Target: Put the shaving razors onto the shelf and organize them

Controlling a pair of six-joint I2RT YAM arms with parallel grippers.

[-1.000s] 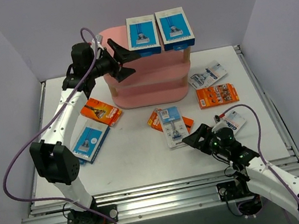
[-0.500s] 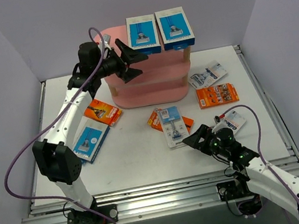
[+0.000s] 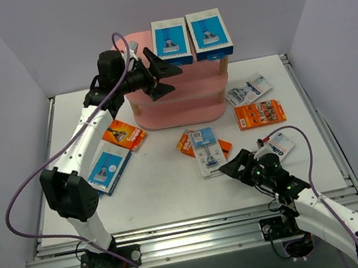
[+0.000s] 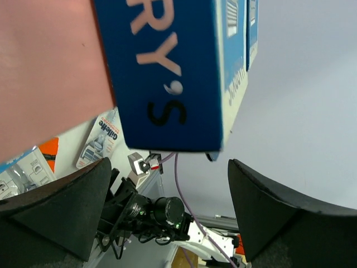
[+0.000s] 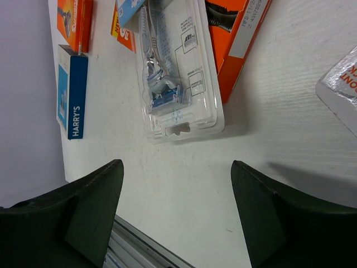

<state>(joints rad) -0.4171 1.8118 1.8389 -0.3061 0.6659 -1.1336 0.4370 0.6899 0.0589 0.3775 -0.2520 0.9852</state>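
Top external: left tool (image 3: 176, 81) spread wide and empty at the left end of the pink shelf (image 3: 178, 106), at top-tier height, just beside the left Harry's box (image 3: 170, 40); a second Harry's box (image 3: 209, 33) lies next to it on that tier. Right tool (image 3: 231, 161) open partway, holding nothing, low over the surface (image 3: 167, 184) just beside a clear blister pack (image 3: 208, 151) overlapping an orange card (image 3: 186, 143). Third Harry's box (image 3: 107, 170) lies on the surface at left, the other orange and clear packs around the shelf.
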